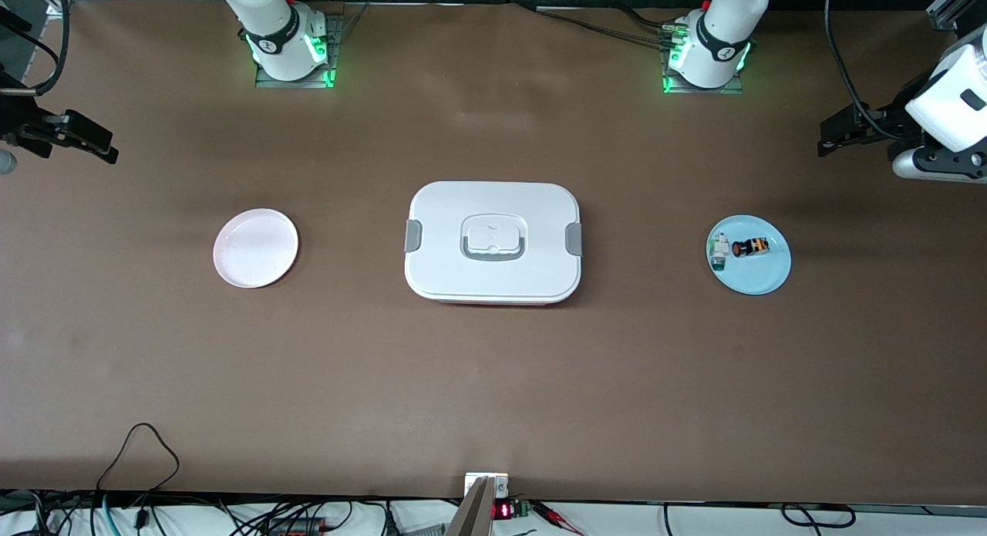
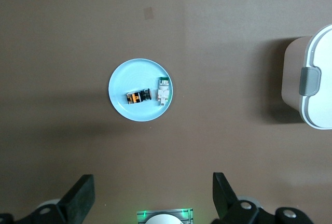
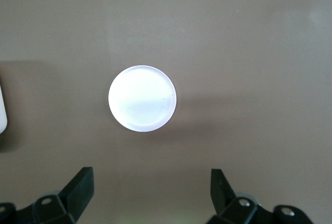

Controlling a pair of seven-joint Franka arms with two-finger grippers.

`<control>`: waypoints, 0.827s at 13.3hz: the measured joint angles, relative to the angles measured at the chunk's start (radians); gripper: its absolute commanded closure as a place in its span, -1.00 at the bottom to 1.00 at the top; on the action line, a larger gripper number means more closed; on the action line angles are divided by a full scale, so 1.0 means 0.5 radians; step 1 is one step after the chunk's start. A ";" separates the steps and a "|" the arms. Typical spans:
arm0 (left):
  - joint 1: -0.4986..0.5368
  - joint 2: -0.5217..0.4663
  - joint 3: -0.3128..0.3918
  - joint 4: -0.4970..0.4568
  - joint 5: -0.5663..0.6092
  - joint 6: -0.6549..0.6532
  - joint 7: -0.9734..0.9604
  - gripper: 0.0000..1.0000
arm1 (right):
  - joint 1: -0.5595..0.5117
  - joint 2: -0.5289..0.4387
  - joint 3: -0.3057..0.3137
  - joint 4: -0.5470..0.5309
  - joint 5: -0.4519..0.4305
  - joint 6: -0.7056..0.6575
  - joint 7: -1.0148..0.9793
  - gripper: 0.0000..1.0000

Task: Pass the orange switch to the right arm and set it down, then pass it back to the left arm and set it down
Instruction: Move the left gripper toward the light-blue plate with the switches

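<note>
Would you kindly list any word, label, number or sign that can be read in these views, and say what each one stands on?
No text can be read in any view.
Red digits glow on a small display at the table edge nearest the front camera: too small to read.
Dark marks on the collar of each arm base: too blurred to read.
The box, blue plate, pink plate and orange switch show no lettering.

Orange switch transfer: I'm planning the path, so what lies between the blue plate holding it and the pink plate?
In the front view, the large white lidded box sits on the brown table between the round blue plate and the round pink plate.
</note>
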 measured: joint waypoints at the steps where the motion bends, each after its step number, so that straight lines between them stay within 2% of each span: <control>1: 0.000 0.000 0.000 0.000 0.000 0.000 0.000 -1.00 | 0.000 0.000 0.000 0.000 0.001 0.000 0.007 -1.00; 11: -0.003 0.007 -0.011 -0.019 0.001 -0.067 -0.004 -1.00 | 0.000 -0.011 0.006 -0.070 0.002 0.012 0.028 -1.00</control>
